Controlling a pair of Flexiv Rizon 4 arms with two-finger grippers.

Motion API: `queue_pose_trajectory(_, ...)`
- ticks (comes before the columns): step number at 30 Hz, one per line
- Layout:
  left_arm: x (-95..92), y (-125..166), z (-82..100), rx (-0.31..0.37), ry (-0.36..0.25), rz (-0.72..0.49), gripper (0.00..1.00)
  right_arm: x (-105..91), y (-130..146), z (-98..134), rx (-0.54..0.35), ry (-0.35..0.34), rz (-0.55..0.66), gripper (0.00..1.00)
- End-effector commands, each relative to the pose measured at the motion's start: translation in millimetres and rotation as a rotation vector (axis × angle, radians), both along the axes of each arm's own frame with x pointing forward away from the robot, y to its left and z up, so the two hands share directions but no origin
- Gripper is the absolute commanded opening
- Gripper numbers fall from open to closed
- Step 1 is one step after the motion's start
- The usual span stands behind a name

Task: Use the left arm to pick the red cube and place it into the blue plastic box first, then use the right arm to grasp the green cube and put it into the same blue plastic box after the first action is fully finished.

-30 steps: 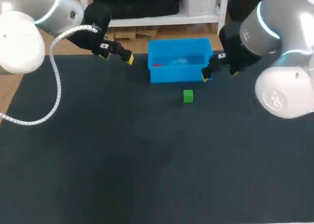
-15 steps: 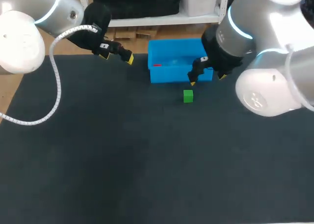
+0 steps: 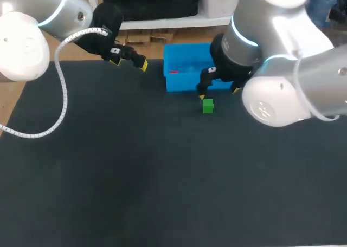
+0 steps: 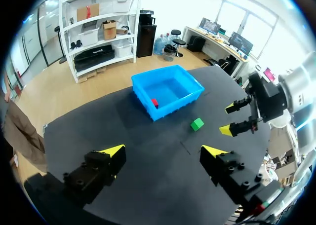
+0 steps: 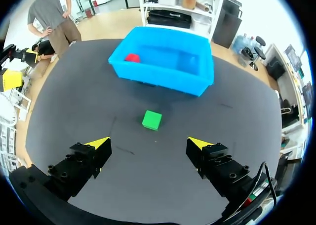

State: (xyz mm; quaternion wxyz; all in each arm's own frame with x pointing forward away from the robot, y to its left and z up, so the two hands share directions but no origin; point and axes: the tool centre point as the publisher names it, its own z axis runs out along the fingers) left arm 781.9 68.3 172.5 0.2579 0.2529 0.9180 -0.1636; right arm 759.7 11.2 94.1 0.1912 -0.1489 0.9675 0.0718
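Head view: our left gripper hangs over the far left part of the table with its fingers spread wide and nothing between them; the blue box sits well off to its side, toward the middle of the far edge; the red cube lies inside that box, at the end nearer this gripper. Our right gripper hangs in front of the box's near wall, also wide and holding nothing; the green cube rests on the table just below and beside its inner yellow tip, apart from the box; we cannot tell from here whether that tip touches it.

Left wrist view: the left gripper shows both yellow tips far apart with only bare table between them; ahead of it stands the blue box with the red cube on its floor against the near wall; the green cube lies on the table between the fingers and the box, nearer the box; the right gripper hangs just beside that cube, tips parted.

Right wrist view: the right gripper is spread wide and empty; the green cube lies just ahead of the gap between its fingers, touching neither; beyond it stands the blue box, with the red cube in its near left corner.
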Motion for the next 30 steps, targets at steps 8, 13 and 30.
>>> queue_pose_trajectory(8, 0.0, 1, -0.7, -0.005, -0.002, -0.004, 1.0, 6.4, 12, -16, -0.01, 0.014, -0.008, 1.0)
queue_pose_trajectory(13, 0.0, 1, -0.7, -0.005, -0.002, -0.004, 1.0, 8.9, 17, -23, -0.047, 0.032, 0.003, 1.0)
queue_pose_trajectory(30, 0.0, 1, -0.7, -0.005, -0.002, -0.004, 1.0, 10.7, 17, -30, -0.146, 0.125, -0.003, 1.0)
